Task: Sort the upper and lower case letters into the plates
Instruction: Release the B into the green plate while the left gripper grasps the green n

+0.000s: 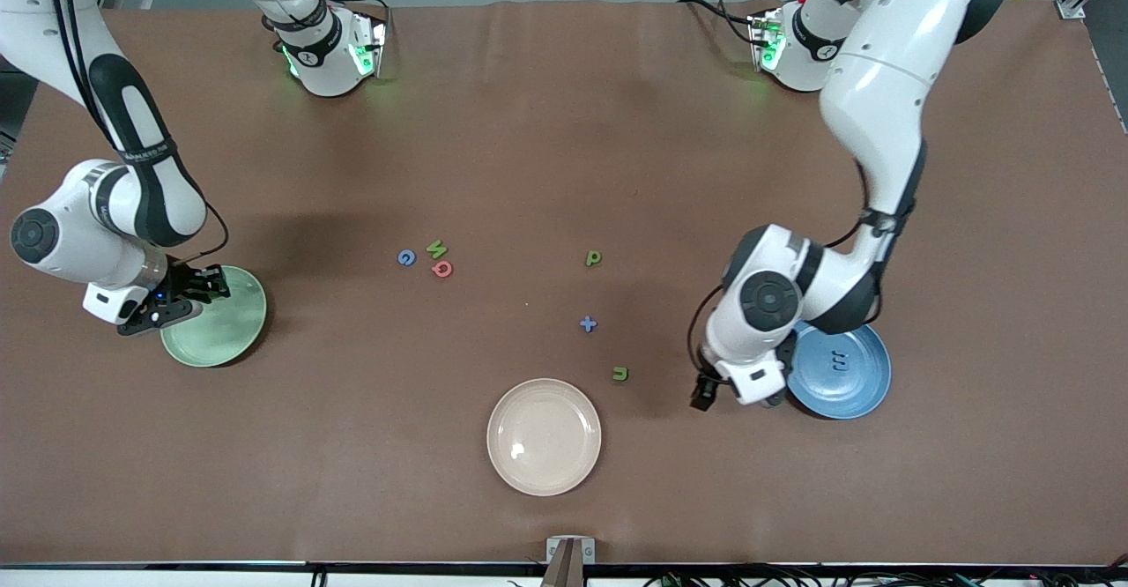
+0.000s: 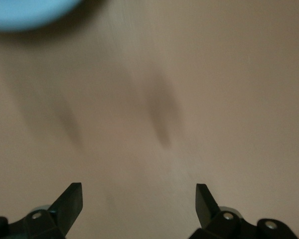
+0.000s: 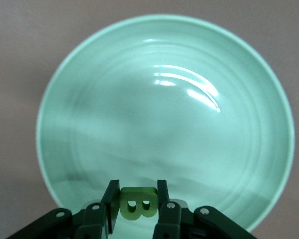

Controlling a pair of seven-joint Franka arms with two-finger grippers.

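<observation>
The right gripper [image 3: 138, 205] hangs over the mint green plate [image 1: 231, 333] at the right arm's end of the table, its fingers pinching a small green letter B [image 3: 138, 203]. The left gripper [image 2: 138, 196] hovers just beside the blue plate [image 1: 859, 384] at the left arm's end, fingers spread wide and holding nothing; a dark letter [image 1: 839, 361] lies in that plate. To finish this step well, I judge the right gripper should lower toward the plate's centre before spreading, so the B lands inside the rim.
</observation>
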